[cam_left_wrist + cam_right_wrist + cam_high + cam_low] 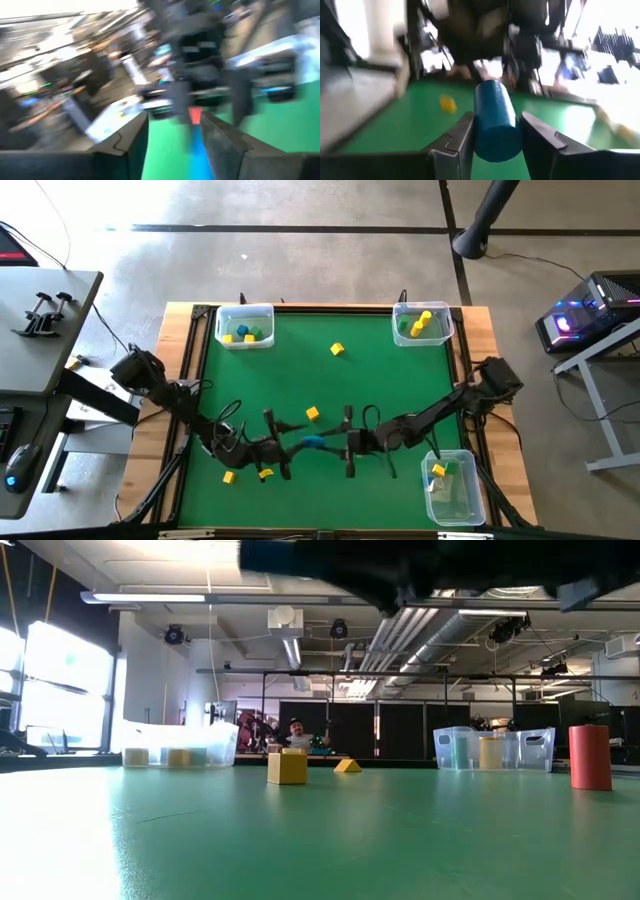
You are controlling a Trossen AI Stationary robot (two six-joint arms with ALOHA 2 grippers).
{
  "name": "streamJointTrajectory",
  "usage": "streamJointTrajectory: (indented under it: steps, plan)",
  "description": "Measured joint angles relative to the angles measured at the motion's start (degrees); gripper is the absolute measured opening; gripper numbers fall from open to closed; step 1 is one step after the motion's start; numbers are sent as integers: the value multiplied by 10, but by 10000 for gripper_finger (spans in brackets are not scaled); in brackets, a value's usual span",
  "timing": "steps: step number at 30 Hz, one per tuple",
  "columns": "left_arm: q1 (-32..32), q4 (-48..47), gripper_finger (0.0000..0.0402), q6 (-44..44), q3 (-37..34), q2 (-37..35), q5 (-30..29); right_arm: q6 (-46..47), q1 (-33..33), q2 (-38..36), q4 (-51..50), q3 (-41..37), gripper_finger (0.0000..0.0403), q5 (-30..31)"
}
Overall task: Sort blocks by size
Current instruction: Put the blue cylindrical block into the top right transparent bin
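Blue cylinder block [495, 122] — smooth, round-ended — between right gripper's [496, 131] clasping fingers; left fingers indiscernible.

This was a robotics lab or workshop, set up in an industrial hall. In the high view a polished concrete floor [300, 270] marked with dark tape lines surrounded a wood-framed table [180, 380] with a green mat. At the right edge of the frame a computer [590, 315] glowed with coloured lights beside a grey desk; at the far left sat a keyboard and mouse [12, 470]. The low view showed exposed ceiling ducts [400, 630], strip lighting and black partitions along the back, with a person [296, 735] seated in the centre distance.
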Motion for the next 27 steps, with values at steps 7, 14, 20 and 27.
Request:
streamJointTrajectory:
  steps: [7,14,20,27]
  plan:
    - [-27,-15,213,36,0,-22,-173,140,-8,-174,-418,4,124,122]
    - [-23,-22,217,20,0,-25,-180,378,-200,-331,-1049,117,124,74]
    - [-8,-60,217,-22,0,-25,-178,274,-483,-330,-1194,165,124,-11]
    - [-1,-111,217,-82,0,-25,-175,138,-762,-271,-1165,159,124,-83]
